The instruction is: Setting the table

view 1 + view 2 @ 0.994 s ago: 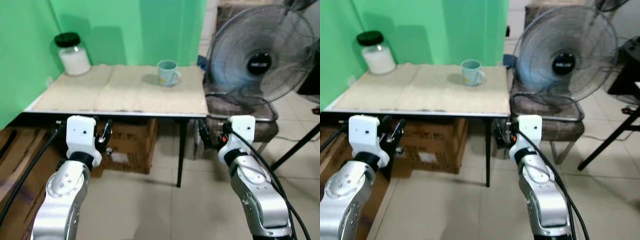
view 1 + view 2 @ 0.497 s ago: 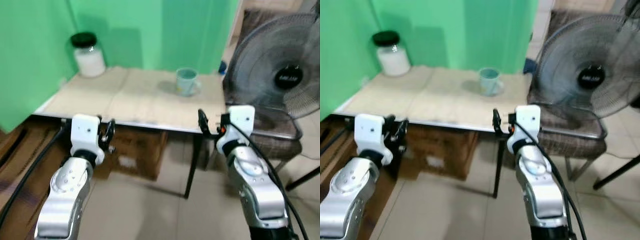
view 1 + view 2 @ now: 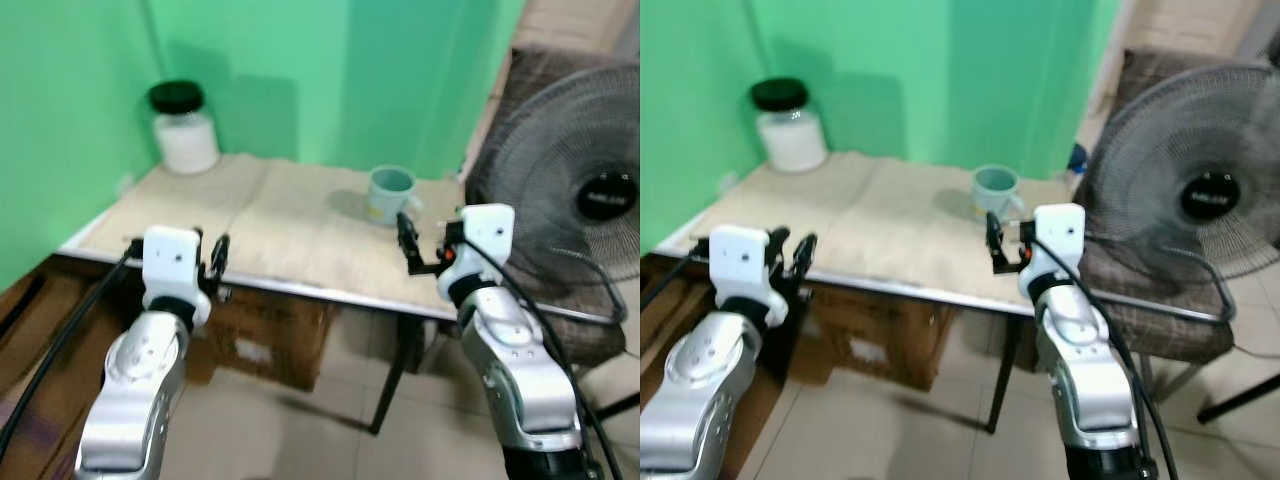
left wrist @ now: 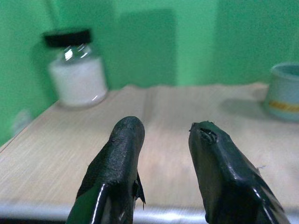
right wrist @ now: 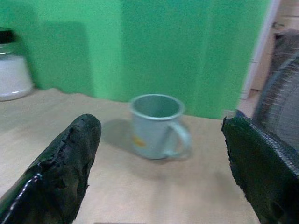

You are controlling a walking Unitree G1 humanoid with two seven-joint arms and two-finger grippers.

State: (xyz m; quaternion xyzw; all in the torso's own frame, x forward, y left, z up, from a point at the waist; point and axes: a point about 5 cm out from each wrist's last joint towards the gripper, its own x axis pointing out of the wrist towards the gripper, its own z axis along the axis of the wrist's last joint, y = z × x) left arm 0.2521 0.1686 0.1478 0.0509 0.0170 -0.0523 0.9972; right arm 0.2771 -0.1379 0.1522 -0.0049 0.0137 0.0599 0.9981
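Two grippers are recorded before a desk (image 3: 300,250) whose pale top is set against a green wall.

Far left, back corner of the desk: a glass jar (image 3: 184,128) with a black lid, filled with white contents, standing upright near the wall.

Left foreground: the left gripper (image 3: 212,268), carried on a silver arm, held at the front edge of the desk on its left side. In the left wrist view the fingers (image 4: 119,163) are seen a narrow gap apart, with nothing held between them; the jaws are slightly parted. Past them the jar is seen at the back and the cup at the far side.

Beneath the desk, left: a brown cardboard box (image 3: 265,335) is seen on the tiled floor.

Centre right of the desk top: a pale blue-green cup (image 3: 390,195) with a handle, standing upright, well apart from the jar and near the desk's right end. A yellowish mark is seen on its side in the right wrist view.

Right foreground: the right gripper (image 3: 410,245), held above the front right part of the desk, just in front of the cup and not touching it. In the right wrist view the fingers (image 5: 65,168) are spread wide to either side, the cup (image 5: 156,126) framed between them at a distance; the jaws are wide apart and nothing is held.

Far right: a standing fan (image 3: 590,200) with a wire grille, beside the desk's right end.
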